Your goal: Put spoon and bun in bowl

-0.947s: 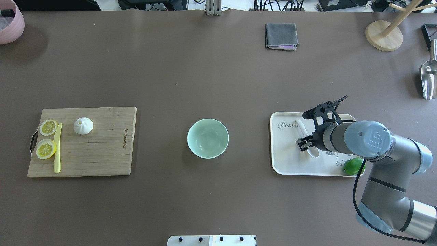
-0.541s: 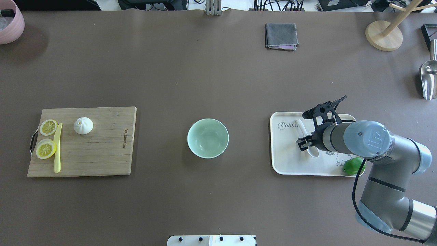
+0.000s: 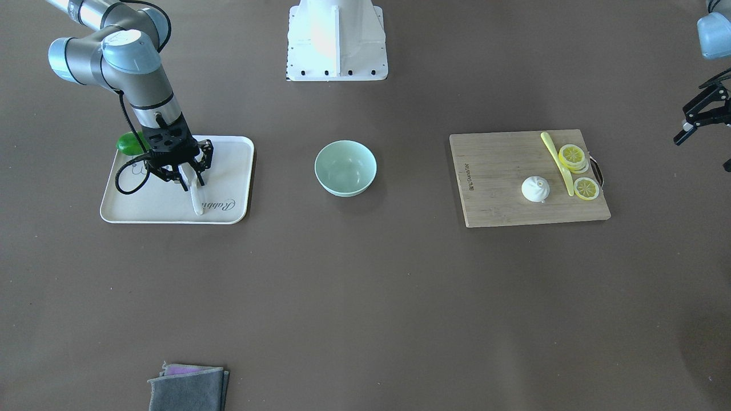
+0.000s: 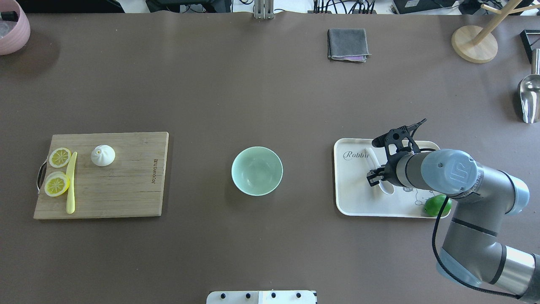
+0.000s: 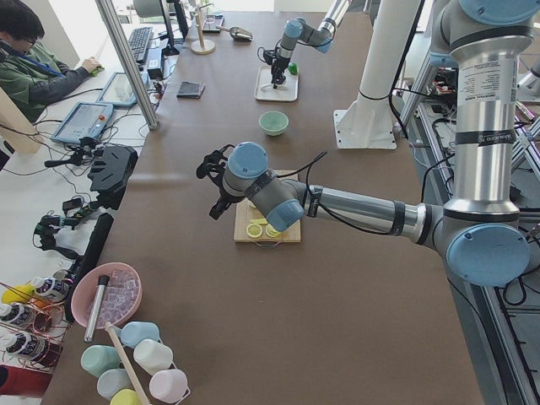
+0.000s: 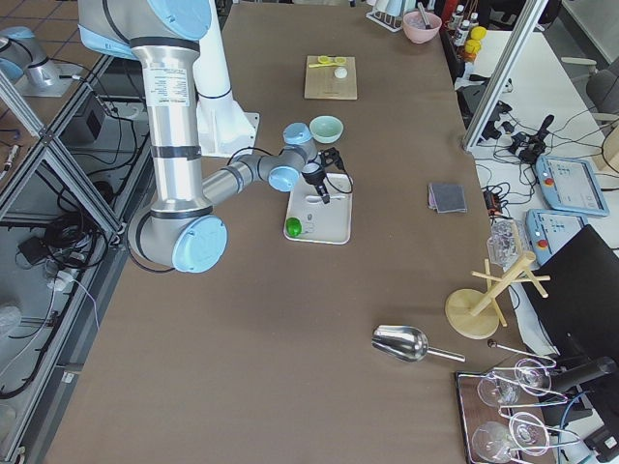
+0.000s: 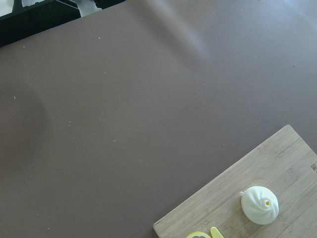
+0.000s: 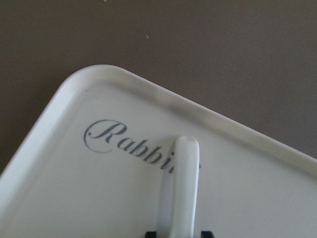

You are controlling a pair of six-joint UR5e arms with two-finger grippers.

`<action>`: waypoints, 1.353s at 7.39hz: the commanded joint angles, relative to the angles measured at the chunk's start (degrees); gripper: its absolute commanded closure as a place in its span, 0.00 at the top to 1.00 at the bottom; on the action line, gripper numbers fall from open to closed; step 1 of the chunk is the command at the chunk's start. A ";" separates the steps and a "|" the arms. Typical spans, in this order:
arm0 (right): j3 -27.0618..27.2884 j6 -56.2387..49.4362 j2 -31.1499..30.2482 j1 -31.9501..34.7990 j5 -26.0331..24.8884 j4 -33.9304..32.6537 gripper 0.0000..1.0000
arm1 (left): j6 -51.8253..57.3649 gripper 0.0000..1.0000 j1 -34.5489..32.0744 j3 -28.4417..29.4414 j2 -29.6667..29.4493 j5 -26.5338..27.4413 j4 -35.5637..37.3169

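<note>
The white spoon (image 4: 386, 188) lies on the white tray (image 4: 354, 198) at the right, handle pointing away from me. My right gripper (image 3: 192, 181) is down on the tray and closing on the spoon's handle (image 8: 183, 183); a black fingertip sits to each side. The mint-green bowl (image 4: 257, 170) stands empty at the table's middle. The white bun (image 4: 103, 155) sits on the wooden cutting board (image 4: 126, 190) at the left. My left gripper (image 3: 703, 151) hangs open and empty beyond the board's outer end. The bun also shows in the left wrist view (image 7: 259, 205).
A green lime (image 4: 436, 205) lies on the tray's near right corner. Lemon slices (image 4: 57, 184) and a yellow-green knife (image 4: 71, 181) lie on the board's left end. A grey cloth (image 4: 347, 44), a wooden stand (image 4: 474, 44), a metal scoop (image 4: 529, 99) and a pink bowl (image 4: 12, 29) lie at the far edges.
My right arm has shifted slightly left and its wrist has turned a little over the spoon. The spoon, bun and bowl have not moved.
</note>
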 commanded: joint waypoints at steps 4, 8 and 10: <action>0.24 5.84 3.27 0.35 0.08 -0.47 0.00 | 0.00 0.98 0.00 -0.03 0.00 -0.09 0.00; -0.55 40.98 25.02 -8.23 -10.51 -23.85 0.00 | -0.09 0.98 0.00 -0.11 0.00 -0.26 0.00; -2.47 52.24 33.04 -12.20 -16.23 -32.17 0.00 | -0.09 0.98 0.26 -0.03 0.00 -0.26 0.00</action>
